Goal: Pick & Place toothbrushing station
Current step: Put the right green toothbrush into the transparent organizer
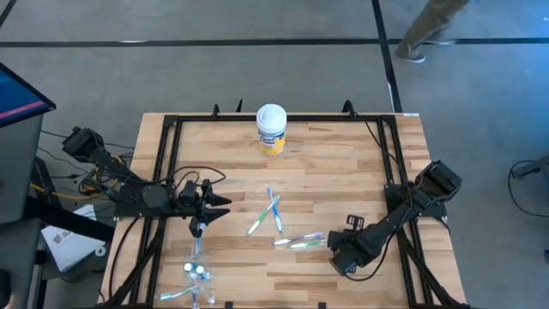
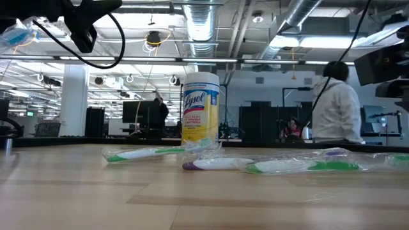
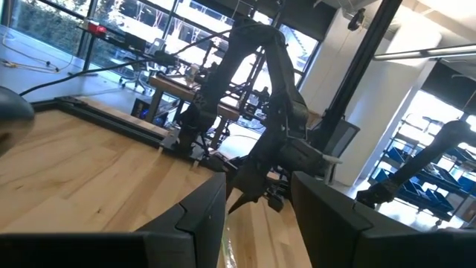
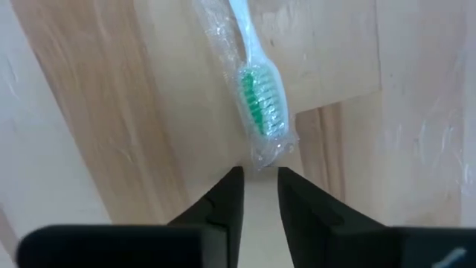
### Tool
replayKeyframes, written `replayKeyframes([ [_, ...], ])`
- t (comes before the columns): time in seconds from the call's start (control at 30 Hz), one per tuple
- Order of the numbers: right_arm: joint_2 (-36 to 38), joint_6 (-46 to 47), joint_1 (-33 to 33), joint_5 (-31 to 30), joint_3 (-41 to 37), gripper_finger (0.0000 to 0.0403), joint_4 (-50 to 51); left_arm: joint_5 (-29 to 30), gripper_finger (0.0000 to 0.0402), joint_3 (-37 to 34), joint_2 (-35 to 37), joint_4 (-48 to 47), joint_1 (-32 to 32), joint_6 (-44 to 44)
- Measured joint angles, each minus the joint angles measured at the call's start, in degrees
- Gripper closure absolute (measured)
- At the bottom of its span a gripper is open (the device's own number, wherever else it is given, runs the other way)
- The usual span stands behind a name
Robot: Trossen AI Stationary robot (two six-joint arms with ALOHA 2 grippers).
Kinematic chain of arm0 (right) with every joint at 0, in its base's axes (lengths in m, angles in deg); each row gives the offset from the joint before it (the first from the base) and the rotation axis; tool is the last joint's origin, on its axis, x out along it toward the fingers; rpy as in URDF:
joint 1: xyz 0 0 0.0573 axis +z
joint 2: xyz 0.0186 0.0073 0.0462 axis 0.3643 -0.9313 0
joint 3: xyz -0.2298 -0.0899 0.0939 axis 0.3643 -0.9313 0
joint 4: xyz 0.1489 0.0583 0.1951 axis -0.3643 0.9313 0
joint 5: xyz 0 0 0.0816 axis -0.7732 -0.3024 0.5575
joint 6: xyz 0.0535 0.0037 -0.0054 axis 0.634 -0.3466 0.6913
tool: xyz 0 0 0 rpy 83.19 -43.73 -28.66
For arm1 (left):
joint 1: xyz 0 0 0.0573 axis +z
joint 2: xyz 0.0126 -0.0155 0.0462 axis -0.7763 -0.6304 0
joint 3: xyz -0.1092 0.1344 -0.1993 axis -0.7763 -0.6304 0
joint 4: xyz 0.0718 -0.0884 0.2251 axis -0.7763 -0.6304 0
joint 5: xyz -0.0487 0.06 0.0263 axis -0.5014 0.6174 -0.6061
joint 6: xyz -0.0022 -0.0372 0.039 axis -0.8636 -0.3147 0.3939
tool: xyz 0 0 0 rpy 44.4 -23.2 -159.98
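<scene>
Overhead, your wooden table [image 1: 343, 154] holds a wipes canister [image 1: 271, 128] near its far edge, lid on. Wrapped toothbrushes [image 1: 273, 211] lie scattered mid-table, more by the near edge. Your right gripper [image 4: 259, 195], toward the right edge, has its fingers narrowly parted at the wrapped green brush [image 4: 259, 100], holding nothing. Your left gripper [image 1: 216, 201] hovers toward the left edge; fingers apart, a plastic bag [image 2: 14, 33] hanging from that arm.

Materials and finishes on the wooden table [image 1: 343, 172]

Pale, matt butcher-block planks are seen; a green-bristled plastic toothbrush [image 4: 256, 89] is wrapped in glossy, crinkled clear film, and a smooth plastic wipes canister [image 1: 271, 129] is paper-labelled; matt black fingers [image 4: 223, 201] are shown.
</scene>
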Motion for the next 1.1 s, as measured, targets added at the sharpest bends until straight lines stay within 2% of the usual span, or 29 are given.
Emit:
replayKeyframes([
  [0.47,0.1,-4.3,-2.7,-1.1,-0.1,0.0252,0.1,0.0,0.0252,0.0,0.0,0.0,0.0,0.0],
  [0.77,0.1,-6.7,-4.3,-1.3,-0.1,0.0235,-1.7,0.0,0.0252,0.0,0.0,0.0,0.0,0.0],
  [0.93,0.1,-7.6,-4.8,-0.3,-0.1,0.0266,-2.6,-0.1,0.0252,0.0,0.0,-0.1,0.0,0.0],
  [1.1,0.1,-7.6,-4.9,1.5,0.0,0.0351,-3.2,-0.1,0.0252,0.0,0.0,-0.1,0.0,0.0],
])
